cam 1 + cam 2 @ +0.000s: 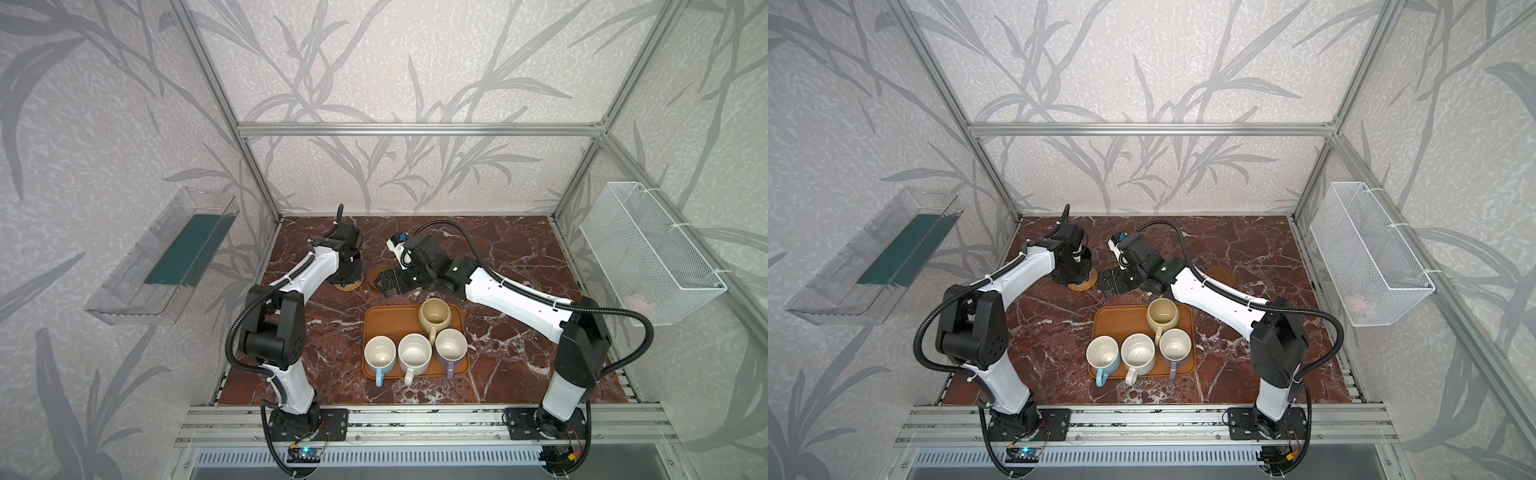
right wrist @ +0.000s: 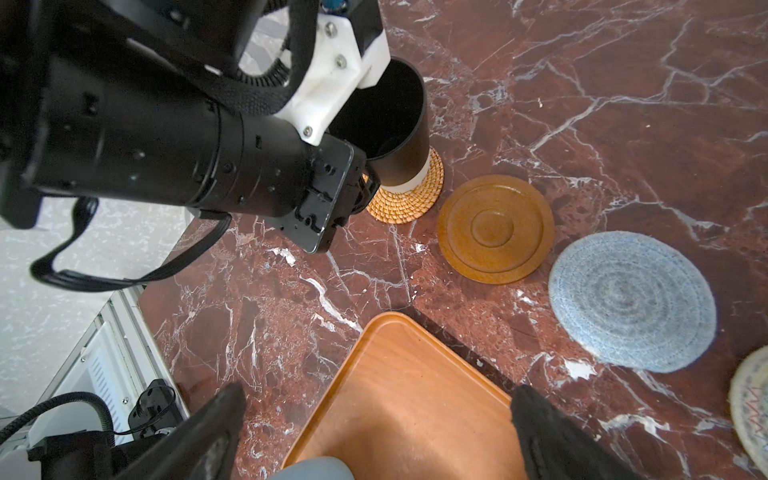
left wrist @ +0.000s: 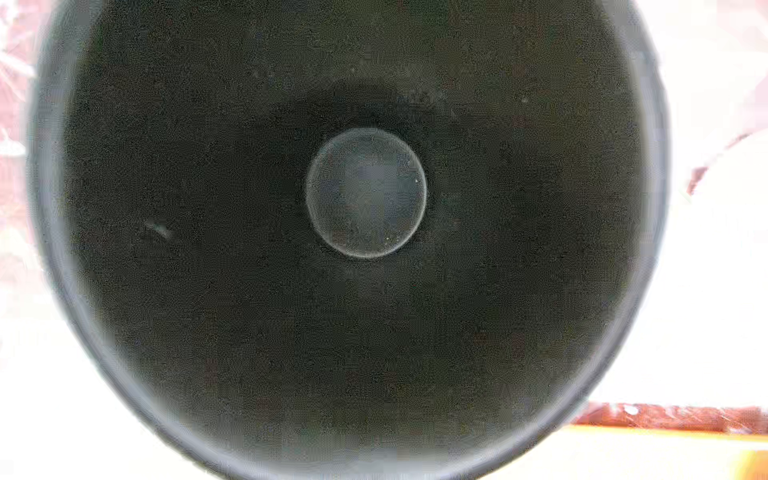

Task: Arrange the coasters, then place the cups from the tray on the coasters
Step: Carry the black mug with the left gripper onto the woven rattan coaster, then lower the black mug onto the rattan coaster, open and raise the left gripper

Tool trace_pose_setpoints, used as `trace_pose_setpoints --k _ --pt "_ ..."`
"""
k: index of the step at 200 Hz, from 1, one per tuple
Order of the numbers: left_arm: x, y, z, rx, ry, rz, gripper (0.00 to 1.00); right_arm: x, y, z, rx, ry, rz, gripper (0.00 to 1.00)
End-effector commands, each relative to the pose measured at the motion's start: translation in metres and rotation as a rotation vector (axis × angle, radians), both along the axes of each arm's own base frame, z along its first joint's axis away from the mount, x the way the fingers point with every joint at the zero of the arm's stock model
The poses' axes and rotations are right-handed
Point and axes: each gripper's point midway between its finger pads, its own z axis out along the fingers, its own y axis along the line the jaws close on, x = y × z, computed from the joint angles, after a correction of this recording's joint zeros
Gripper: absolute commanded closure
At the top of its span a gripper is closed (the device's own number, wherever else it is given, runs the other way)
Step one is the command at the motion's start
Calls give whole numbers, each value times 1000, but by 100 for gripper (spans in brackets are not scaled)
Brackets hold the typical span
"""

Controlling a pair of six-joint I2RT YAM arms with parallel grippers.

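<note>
Left gripper (image 2: 368, 183) clenched on black cup (image 2: 409, 137), held just above rattan coaster (image 2: 411, 203), far left of tray (image 2: 415, 395). Right gripper (image 2: 374, 436) spread above it. Withdraw before releasing and you may tip the black cup.

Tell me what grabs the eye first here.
The black cup hangs just above the rattan coaster beyond the far left corner of the orange tray, gripped by the left tool. Four more cups sit on that tray, and the right tool hangs open near the same corner.
</note>
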Motion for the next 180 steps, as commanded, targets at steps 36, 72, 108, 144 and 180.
trace_pose_setpoints --k 36,72,108,144,180 --pt "18 3 13 -6 -79 9 100 -3 3 -4 11 7 5 1" --pt "16 1 8 -29 -71 25 100 -3 2 -4 4 -1 5 1" --pt "12 3 2 -25 -48 36 100 -5 2 -8 5 17 9 1" --pt "8 2 -6 -29 -19 46 100 -6 1 -9 5 20 9 1" --pt "4 2 -9 -29 9 52 100 -6 1 -10 1 20 9 1"
